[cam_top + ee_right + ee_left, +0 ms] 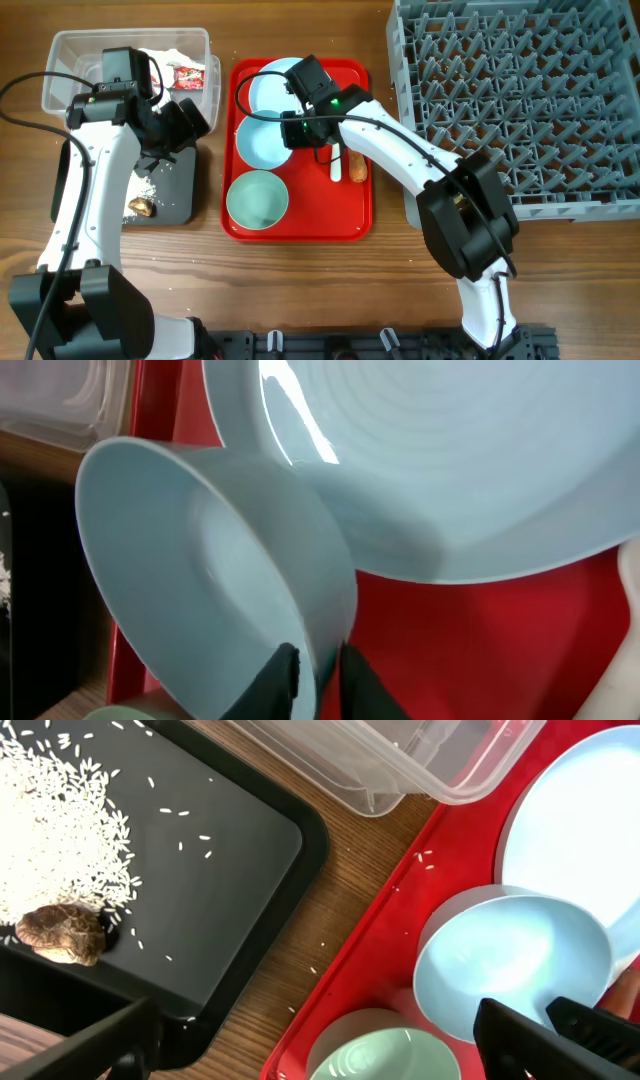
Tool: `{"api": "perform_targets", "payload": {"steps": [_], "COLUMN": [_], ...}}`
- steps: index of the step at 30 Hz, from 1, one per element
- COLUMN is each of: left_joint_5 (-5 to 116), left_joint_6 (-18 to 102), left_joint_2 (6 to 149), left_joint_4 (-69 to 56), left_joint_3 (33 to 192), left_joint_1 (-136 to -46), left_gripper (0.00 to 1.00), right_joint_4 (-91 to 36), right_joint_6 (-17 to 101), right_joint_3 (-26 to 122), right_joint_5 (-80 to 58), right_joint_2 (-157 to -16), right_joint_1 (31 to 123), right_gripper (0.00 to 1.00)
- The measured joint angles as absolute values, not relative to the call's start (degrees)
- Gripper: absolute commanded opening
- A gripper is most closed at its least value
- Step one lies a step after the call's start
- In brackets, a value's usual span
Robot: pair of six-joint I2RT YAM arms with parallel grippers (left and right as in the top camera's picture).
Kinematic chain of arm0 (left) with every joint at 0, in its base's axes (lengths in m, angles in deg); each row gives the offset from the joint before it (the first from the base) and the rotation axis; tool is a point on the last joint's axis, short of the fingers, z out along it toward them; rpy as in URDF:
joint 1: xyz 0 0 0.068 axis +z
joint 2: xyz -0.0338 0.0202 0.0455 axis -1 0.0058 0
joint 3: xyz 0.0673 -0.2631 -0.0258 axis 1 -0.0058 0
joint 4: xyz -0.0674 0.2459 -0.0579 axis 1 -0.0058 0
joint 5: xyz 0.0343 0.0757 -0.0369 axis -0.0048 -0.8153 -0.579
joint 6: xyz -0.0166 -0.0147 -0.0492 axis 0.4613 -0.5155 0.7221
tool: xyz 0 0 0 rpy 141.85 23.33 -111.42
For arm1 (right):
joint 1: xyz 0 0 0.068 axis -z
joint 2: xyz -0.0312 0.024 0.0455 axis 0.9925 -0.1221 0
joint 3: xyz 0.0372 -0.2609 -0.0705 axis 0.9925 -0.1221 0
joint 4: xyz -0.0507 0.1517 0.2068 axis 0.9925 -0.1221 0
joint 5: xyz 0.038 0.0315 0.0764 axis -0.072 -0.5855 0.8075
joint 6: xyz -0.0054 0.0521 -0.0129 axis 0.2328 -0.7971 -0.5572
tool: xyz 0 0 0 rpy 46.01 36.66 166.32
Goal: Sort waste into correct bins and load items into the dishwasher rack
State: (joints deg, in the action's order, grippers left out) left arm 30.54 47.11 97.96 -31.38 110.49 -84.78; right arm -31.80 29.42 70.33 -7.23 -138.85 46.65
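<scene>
My right gripper (298, 130) (320, 675) is shut on the rim of a pale blue bowl (258, 142) (190, 570) (510, 965) on the flat red tray (350, 215). The bowl is tilted against the pale blue plate (272, 88) (440, 450). A blue-green bowl (257, 199) (385, 1055) sits at the tray's front. The white spoon (336, 163) and orange carrot (357, 165) lie at the tray's right. My left gripper (180, 125) (315, 1045) is open and empty over the gap between black tray and red tray. The black tray (180, 190) (230, 850) holds rice (60, 830) and a brown scrap (141, 207) (62, 933).
The clear tub (70, 60) (400, 760) at the back left holds tissues (165, 58) and a red wrapper (188, 76). The grey dishwasher rack (520, 100) fills the right side. Stray rice grains lie on the wood between the trays.
</scene>
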Motion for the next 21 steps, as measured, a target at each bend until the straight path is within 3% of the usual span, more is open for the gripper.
{"api": "perform_targets", "payload": {"steps": [11,17,21], "left_joint_5": [30.5,30.5,30.5], "left_joint_6": [47.1,47.1,47.1], "left_joint_2": [98.0,98.0,98.0], "left_joint_4": [-31.4,-30.9,-30.9], "left_joint_3": [110.5,110.5,110.5], "left_joint_1": [-84.8,-84.8,-84.8], "left_gripper": [1.0,1.0,1.0], "right_joint_4": [-36.5,-44.6,-45.6], "right_joint_6": [29.3,35.3,39.9], "right_joint_3": [71.2,77.2,77.4], "right_joint_5": [-11.5,-36.5,-50.0], "right_joint_2": [-138.5,-113.6,-109.8], "right_joint_1": [47.1,57.9,64.5], "right_gripper": [0.04,0.05,0.04]}}
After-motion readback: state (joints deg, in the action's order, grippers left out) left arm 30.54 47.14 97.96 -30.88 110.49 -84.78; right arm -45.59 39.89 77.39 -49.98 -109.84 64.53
